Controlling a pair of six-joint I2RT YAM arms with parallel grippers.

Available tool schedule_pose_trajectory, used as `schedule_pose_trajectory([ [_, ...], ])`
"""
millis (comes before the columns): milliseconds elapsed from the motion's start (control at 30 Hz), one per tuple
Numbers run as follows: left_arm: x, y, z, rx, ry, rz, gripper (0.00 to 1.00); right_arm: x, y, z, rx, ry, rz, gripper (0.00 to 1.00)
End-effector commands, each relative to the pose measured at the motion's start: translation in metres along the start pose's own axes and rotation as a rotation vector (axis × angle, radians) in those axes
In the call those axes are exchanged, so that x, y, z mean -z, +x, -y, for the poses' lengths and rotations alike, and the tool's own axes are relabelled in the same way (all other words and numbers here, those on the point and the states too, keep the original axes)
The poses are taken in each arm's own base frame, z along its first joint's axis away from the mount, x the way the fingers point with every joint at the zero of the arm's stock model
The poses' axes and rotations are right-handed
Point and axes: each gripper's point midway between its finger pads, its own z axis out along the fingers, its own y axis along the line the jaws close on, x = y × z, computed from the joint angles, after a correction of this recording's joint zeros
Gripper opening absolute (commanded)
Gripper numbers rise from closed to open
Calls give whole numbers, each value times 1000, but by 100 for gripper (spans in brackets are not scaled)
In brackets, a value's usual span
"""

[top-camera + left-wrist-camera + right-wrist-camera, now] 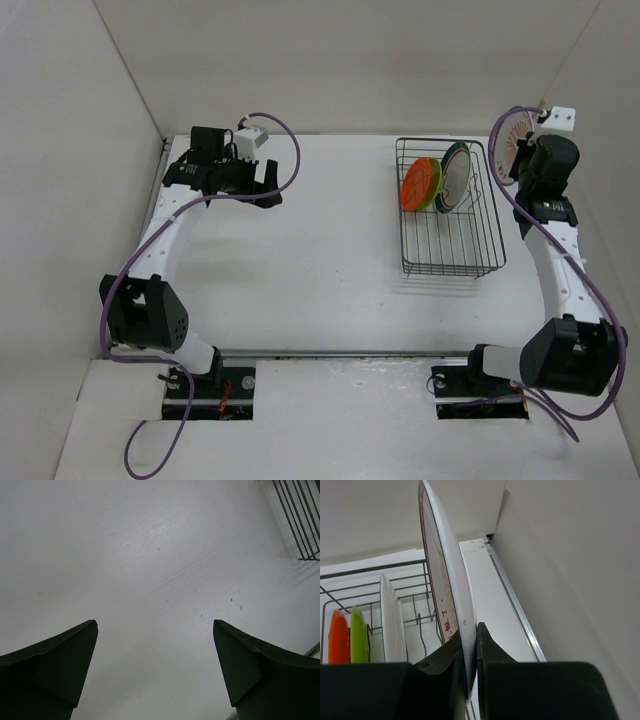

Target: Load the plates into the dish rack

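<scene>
Right gripper (469,631): jaws pressed onto the lower rim of a round white plate with an orange-brown printed pattern (445,570). One dark finger (437,667) sits on the patterned face and the other on the plain back. The plate stands on edge, roughly upright, rising above the fingers.

From the overhead view, this plate (508,140) is held in the far right corner of the scene. It is just right of the far end of the rectangular dark wire dish rack (452,262) and outside it. I cannot tell whether the plate touches the rack wire.

Rack contents, all in the far half and all on edge between the prongs:
- Plain orange round plate (419,183), leftmost.
- Plain lime green round plate (436,192), close against the orange one on its right.
- White round plate with a dark green rim (459,172), right of those two with a small gap, tilted.

The rack's near half shows only open grid. The rack rests on the white table (320,260), right of centre.

Left gripper (155,625): jaws spread wide with nothing between them. Only bare table surface shows below. A corner of the rack's wire is visible at the top right of its wrist view. Overhead, the left gripper (270,183) sits at the far left of the table, well apart from the rack. A purple cable (285,135) loops over its wrist.
</scene>
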Motion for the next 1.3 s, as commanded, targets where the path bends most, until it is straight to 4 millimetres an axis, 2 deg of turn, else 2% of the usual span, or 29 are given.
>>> schedule_pose_trajectory([
  [0,15,-9,10,-39,15,49,100,-14,-33,-17,-16,-75,127,0],
  [67,12,-7,8,-34,16,40,100,-22,-23,-22,-19,-90,100,0],
  [133,9,-5,7,-30,17,32,100,-33,-4,-28,-37,-105,54,0],
  [367,14,-10,9,-39,15,48,100,-52,29,-38,-54,-118,-18,0],
  [800,5,-5,5,-29,18,30,100,-71,56,-35,-34,-77,-78,0],
  [967,3,-3,4,-24,19,22,100,-80,78,-42,-21,-75,-127,0],
  [1000,3,-3,4,-24,19,22,100,-79,77,-45,-27,-72,-127,2],
  [1033,3,-3,4,-24,19,22,100,-79,77,-45,-27,-71,-127,19],
  [1067,3,-3,4,-24,19,22,100,-78,77,-49,-25,-80,-126,22],
  [1133,3,-3,4,-24,19,22,100,-78,74,-49,-25,-80,-126,22],
  [1200,3,-3,4,-24,19,22,100,-75,65,-52,-26,-89,-110,23],
  [1267,3,-3,2,-24,10,20,100,-68,58,-58,-22,-91,-98,35],
])
